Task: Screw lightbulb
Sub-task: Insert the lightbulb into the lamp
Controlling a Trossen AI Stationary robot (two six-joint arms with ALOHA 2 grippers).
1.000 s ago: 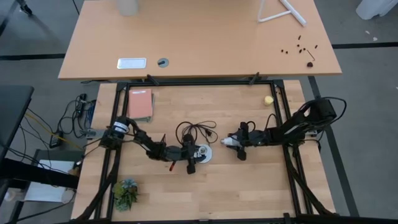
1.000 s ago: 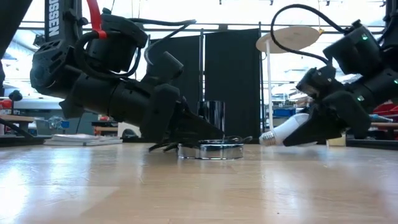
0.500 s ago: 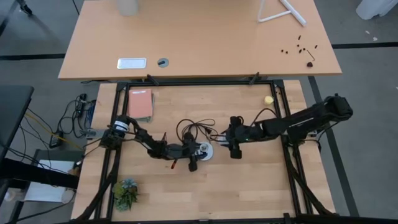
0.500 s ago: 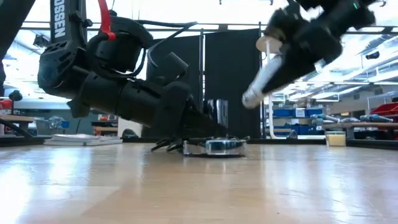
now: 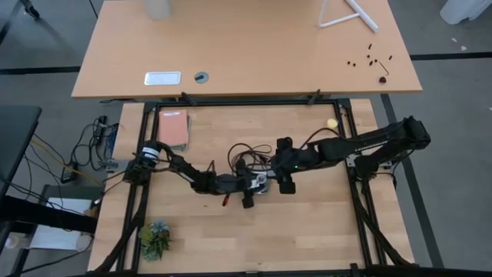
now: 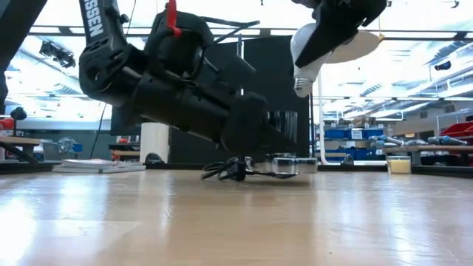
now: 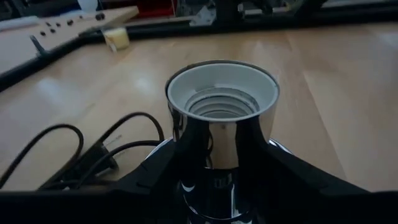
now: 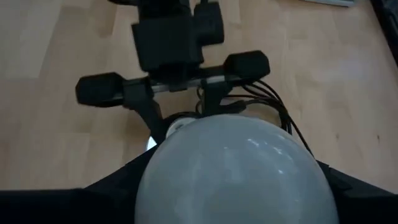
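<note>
Altogether one lightbulb (image 6: 310,46), pinched in the right tool (image 5: 269,172); one socket (image 7: 222,118), clamped by the left tool (image 5: 254,185)

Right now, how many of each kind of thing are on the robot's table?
Lightbulb: 1
Silver socket with black cord: 1
Yellow candle: 1
Pink book: 1
Little plant: 1
Total: 5

The socket (image 7: 221,124) sits between the left claw's (image 7: 217,180) fingers on the table (image 5: 307,231), with the bulb (image 6: 310,46), in the right claw (image 6: 325,33), above it.
</note>
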